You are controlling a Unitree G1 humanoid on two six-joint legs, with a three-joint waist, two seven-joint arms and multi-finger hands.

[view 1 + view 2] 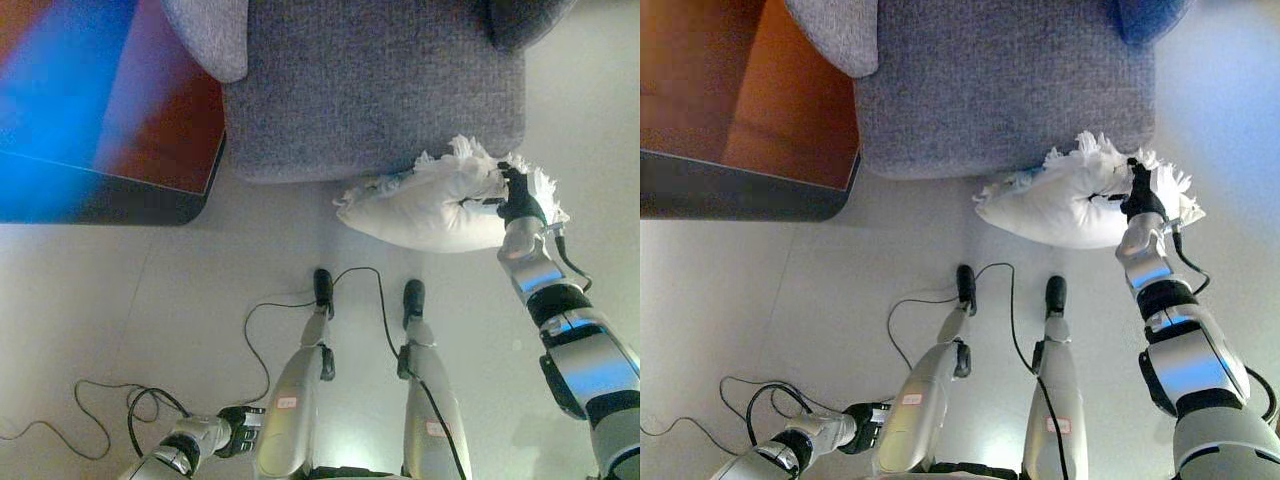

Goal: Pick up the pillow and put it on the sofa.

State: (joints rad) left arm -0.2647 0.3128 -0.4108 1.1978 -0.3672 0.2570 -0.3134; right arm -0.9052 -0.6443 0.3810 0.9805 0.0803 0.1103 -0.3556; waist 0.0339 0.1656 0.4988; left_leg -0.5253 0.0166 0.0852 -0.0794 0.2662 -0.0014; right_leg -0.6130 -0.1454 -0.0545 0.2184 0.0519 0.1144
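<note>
Right hand (517,196) is at the right side of the scene, in front of the near edge of the sofa (370,90), and its dark fingers are open against the white pillow (440,205), near the pillow's right end. The pillow has a fringe of white tufts along its far and right edges. It rests on the pale floor (150,290), lying about level, with its pointed left corner toward the middle of the scene. Its far edge overlaps the near right corner of the sofa seat in both views, but I cannot tell if it really touches the seat or only rests before it. Most of the pillow is still on the near side of the sofa, over the floor, so it is not yet put on the seat. The sofa is grey, with a woven cover, and fills the far middle of the scene; a rounded grey armrest (212,35) shows at its far left. At the left of the sofa stands a low piece of furniture with a reddish-brown top and a dark edge (750,195), just beside the sofa's left side. Left hand (240,430) is low at the near left, well apart from the pillow, with its fingers spread and holding nothing.
</note>
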